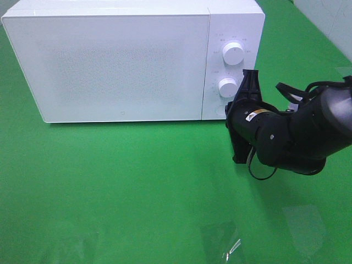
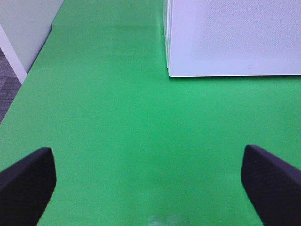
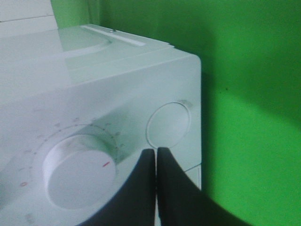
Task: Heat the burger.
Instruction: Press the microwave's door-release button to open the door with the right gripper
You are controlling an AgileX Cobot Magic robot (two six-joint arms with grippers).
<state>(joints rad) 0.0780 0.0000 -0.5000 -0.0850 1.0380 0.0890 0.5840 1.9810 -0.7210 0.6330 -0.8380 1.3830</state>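
Observation:
The burger is out of view in every frame. The white microwave (image 1: 121, 66) stands at the back of the green table with its door closed. My right gripper (image 1: 249, 73) is shut with nothing in it. Its tips are at the control panel, just below the lower knob (image 1: 227, 86). In the right wrist view the closed fingertips (image 3: 155, 153) sit between that knob (image 3: 77, 172) and the round button (image 3: 168, 125), close to the panel. My left gripper (image 2: 149, 181) is open and empty over bare green cloth, short of the microwave's corner (image 2: 235, 37).
An upper knob (image 1: 234, 53) sits above the lower one on the panel. The green cloth (image 1: 137, 181) covers the table in front of the microwave. A grey floor and white wall (image 2: 14, 56) lie past the table's left edge.

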